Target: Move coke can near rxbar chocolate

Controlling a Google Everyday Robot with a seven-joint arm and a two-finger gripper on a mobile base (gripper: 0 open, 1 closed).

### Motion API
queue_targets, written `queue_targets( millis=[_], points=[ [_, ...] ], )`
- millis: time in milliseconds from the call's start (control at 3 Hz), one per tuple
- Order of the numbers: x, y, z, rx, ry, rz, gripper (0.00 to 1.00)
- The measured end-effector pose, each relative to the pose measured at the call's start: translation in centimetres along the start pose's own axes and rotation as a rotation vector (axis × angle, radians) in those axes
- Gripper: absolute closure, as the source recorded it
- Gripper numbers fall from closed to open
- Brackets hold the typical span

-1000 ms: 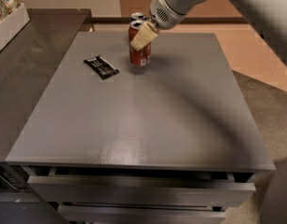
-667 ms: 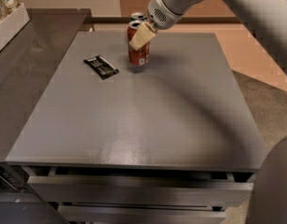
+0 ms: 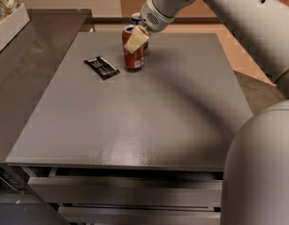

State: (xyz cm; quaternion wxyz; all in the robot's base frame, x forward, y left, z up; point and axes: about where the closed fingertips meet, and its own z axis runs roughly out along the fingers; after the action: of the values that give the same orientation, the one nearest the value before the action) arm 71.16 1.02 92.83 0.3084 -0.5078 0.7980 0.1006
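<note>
Coke can: camera view, the only one.

- Position: just to the right of the rxbar chocolate, apart from it by a narrow strip of bare surface. Its base rests on the surface.
- Change: a second ago the can sat a little farther right of the bar. It has slid leftward, while the bar has not moved. Judgement: the carry is nearly finished, since the can is already close to the bar. What remains is letting go fully.
- Orientation: upright, long axis vertical, silver top up, red side with white lettering facing me.

Hand: above and right of the bar, at the can's upper part, opening to let go of the can. One pale finger lies across the can's front, and the other is hidden behind it.

Rxbar chocolate: lies flat in its black wrapper, long axis diagonal. Its far end points away to the left, and its near end points towards the can's base.

Blue can: farther back from the bar, behind the hand and mostly hidden.
</note>
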Motion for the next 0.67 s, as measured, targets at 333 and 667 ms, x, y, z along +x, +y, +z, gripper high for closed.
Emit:
queue_targets(
  millis=[333,667],
  points=[
    [-0.28,0.01,1.81,-0.031,0.01,-0.016,0.59],
    [-0.3,0.11,2.73,-0.043,0.011,-0.034,0.37]
  ],
)
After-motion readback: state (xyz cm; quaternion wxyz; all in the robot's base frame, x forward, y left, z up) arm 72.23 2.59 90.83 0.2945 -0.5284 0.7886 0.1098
